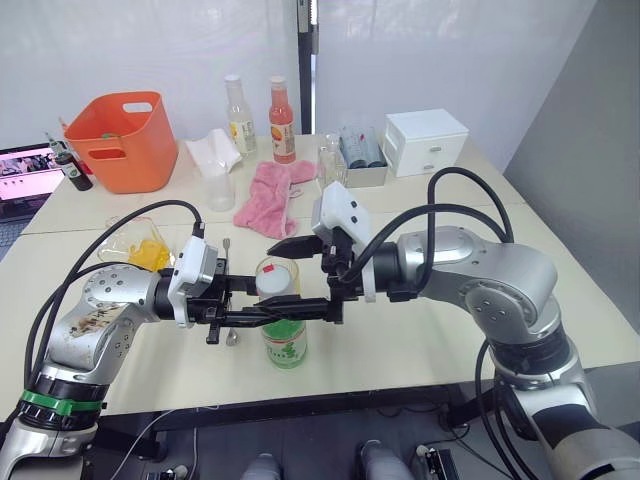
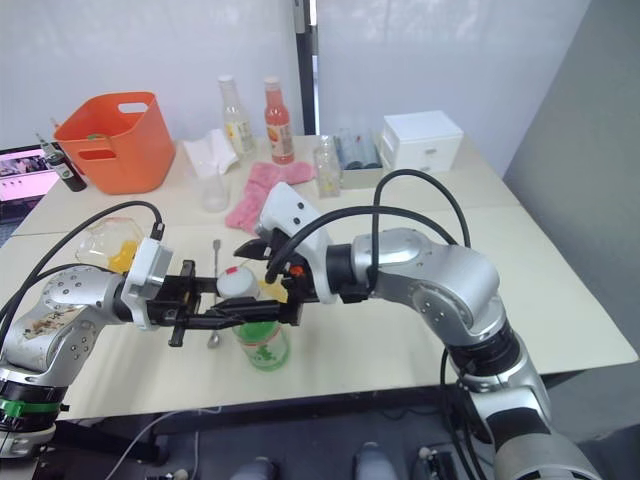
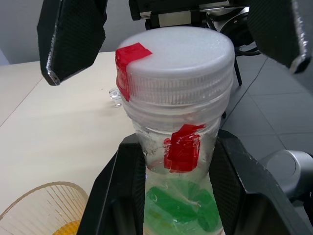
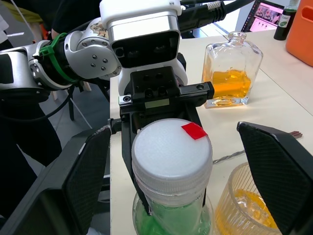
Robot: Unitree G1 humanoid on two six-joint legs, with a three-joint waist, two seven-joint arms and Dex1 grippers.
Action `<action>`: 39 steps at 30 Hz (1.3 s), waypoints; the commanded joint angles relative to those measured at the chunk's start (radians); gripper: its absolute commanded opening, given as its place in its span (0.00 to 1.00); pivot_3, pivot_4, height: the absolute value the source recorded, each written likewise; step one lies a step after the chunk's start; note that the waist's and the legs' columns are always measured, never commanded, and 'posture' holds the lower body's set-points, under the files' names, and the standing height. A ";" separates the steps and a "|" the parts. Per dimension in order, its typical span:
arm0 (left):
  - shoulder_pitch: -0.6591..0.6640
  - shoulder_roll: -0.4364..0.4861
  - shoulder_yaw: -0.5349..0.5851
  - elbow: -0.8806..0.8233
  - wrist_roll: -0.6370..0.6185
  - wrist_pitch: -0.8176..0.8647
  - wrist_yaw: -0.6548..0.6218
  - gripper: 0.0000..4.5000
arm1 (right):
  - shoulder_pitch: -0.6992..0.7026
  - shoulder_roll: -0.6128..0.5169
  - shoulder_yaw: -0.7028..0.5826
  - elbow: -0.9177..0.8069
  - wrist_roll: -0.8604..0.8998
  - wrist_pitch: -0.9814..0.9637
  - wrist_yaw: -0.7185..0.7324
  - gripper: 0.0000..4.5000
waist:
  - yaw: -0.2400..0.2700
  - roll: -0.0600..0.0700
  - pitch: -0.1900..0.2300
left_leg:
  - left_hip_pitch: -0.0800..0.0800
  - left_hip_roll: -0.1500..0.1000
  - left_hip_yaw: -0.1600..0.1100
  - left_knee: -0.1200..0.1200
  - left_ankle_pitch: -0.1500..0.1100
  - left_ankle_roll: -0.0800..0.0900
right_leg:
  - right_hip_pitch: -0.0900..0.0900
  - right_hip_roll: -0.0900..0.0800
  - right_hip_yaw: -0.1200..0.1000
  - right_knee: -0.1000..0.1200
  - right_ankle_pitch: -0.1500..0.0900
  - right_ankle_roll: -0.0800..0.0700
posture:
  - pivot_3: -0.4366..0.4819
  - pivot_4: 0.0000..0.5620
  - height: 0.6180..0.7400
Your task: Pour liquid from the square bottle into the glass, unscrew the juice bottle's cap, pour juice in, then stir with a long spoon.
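Glass (image 4: 254,205) holds amber liquid, first pour looks done. Left tool (image 3: 178,196) clamps juice bottle (image 1: 285,340) neck; right tool (image 4: 171,166) wide around cap (image 3: 178,54), still on. Juice pour, stirring remain.

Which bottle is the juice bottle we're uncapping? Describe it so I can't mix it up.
Look at the near edge of the table, between the two grippers. The juice bottle stands there, its neck clamped by the left gripper. Unlike the two bottles by the orange bucket, it has a green label and a red-marked white cap.
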 commanded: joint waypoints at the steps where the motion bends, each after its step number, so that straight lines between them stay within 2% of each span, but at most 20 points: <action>1: 0.013 0.007 -0.026 0.010 0.043 0.004 -0.012 0.31 | 0.001 0.010 -0.032 -0.029 0.005 -0.010 -0.002 0.72 | 0.000 0.000 0.000 | 0.000 0.000 0.000 0.000 0.000 0.000 | 0.000 0.000 0.000 0.000 0.000 0.000 | 0.48 0.27 0.99; 5: 0.014 0.009 -0.025 0.011 0.043 0.003 -0.014 0.31 | 0.003 0.015 -0.038 -0.030 0.006 -0.011 -0.007 0.41 | 0.000 0.000 0.000 | 0.000 0.000 0.000 0.000 0.000 0.000 | 0.000 0.000 0.000 0.000 0.000 0.000 | 0.48 0.27 0.99; 6: 0.015 0.009 -0.025 0.012 0.043 0.001 -0.016 0.31 | 0.004 0.016 -0.038 -0.030 0.006 -0.011 -0.009 0.37 | 0.000 0.000 0.000 | 0.000 0.000 0.000 0.000 0.000 0.000 | 0.000 0.000 0.000 0.000 0.000 0.000 | 0.48 0.27 0.99; 15: 0.018 0.013 -0.024 0.017 0.045 -0.005 -0.020 0.31 | 0.006 0.028 -0.045 -0.013 0.004 -0.029 0.004 0.37 | -0.001 0.000 0.000 | 0.000 0.000 0.000 0.000 0.000 0.000 | 0.000 0.000 0.000 0.000 0.000 0.000 | 0.48 0.27 0.99; 23: 0.022 0.021 -0.018 0.018 0.047 -0.009 -0.026 0.31 | -0.047 -0.024 0.059 0.200 -0.090 -0.295 0.464 0.37 | -0.007 0.000 0.000 | 0.000 0.000 0.000 0.000 0.000 0.000 | 0.000 0.000 0.000 0.000 0.000 0.000 | 0.48 0.27 0.99; 27: 0.041 0.022 -0.006 -0.004 0.043 -0.005 -0.009 0.31 | -0.231 0.026 0.200 0.573 -0.249 -0.525 0.837 0.37 | -0.018 0.000 0.000 | 0.001 0.000 0.001 -0.001 0.000 0.000 | 0.000 0.001 0.000 0.000 0.000 0.000 | 0.48 0.27 0.99; 29: 0.049 0.023 -0.002 -0.015 0.041 -0.002 -0.003 0.31 | -0.299 0.050 0.234 0.689 -0.264 -0.585 0.926 0.37 | -0.016 0.000 0.000 | 0.002 0.001 0.001 -0.001 0.000 0.000 | 0.000 0.001 0.000 0.000 0.000 0.000 | 0.48 0.27 0.99; 34: 0.070 0.029 0.013 -0.035 0.037 0.003 0.007 0.31 | -0.454 0.074 0.381 0.912 -0.190 -0.712 0.961 0.37 | -0.013 0.000 0.000 | 0.001 0.001 0.001 -0.001 0.000 0.000 | 0.000 0.001 0.000 0.000 0.000 0.000 | 0.48 0.27 0.99; 39: 0.081 0.027 0.019 -0.043 0.037 0.005 0.015 0.31 | -0.516 0.069 0.478 0.990 -0.116 -0.771 0.961 0.37 | -0.012 0.000 0.000 | 0.002 0.001 0.001 -0.001 0.000 0.000 | 0.000 0.001 0.000 0.001 0.000 0.000 | 0.48 0.27 0.99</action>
